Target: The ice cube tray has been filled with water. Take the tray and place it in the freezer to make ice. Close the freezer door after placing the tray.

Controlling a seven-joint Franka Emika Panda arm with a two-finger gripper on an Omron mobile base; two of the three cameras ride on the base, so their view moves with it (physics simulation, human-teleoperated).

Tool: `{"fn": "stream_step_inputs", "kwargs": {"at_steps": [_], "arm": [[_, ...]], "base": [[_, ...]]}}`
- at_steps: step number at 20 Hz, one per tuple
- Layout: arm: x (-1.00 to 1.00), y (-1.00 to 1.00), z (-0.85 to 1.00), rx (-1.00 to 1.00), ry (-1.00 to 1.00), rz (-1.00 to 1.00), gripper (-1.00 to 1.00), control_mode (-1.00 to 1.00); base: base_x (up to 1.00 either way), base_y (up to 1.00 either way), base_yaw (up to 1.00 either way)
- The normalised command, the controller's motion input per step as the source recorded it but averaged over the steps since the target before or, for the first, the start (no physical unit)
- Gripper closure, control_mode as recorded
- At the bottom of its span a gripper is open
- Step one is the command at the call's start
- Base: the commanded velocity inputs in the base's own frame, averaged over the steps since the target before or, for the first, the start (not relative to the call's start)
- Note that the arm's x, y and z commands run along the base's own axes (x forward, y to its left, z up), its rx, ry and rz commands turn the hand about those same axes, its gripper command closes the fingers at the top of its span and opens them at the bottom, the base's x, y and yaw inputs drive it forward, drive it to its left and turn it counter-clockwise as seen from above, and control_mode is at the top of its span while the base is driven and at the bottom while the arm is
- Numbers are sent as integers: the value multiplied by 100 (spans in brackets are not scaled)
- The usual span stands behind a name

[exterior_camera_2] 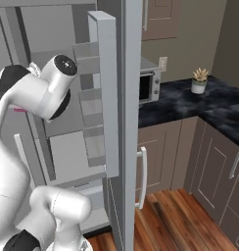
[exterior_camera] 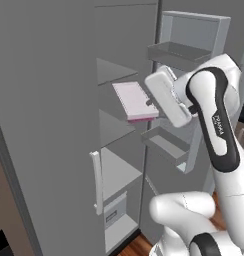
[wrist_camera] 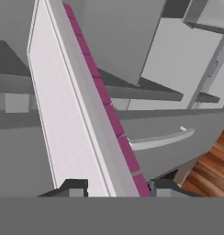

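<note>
The ice cube tray is a pale pinkish slab with a pink lower edge. It hangs roughly level at the front of the open freezer, between two of its pale shelves. My gripper is shut on the tray's near end. In the hand view the ice cube tray runs away from the gripper, its pink edge on the right, with a dark fingertip on either side. The freezer door stands open to the right with its inner bins showing. From the right, the freezer door appears edge-on.
The other grey fridge door stands shut on the left with its handle. A lower door bin sits just under my hand. Right of the fridge are a microwave, a potted plant, a dark counter and brown cabinets.
</note>
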Motion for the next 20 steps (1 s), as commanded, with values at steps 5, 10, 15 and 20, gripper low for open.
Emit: {"fn": "stream_step_inputs", "kwargs": {"at_steps": [5,10,15,20], "arm": [[57,0,14,-9,-11,0,100,-100],[59,6,4,-12,-14,0,100,-100],[43,21,0,-10,-14,0,100,-100],[48,7,11,-2,-12,1,100,-100]], "base": [[0,0,0],[0,0,0],[0,0,0],[0,0,0]]}}
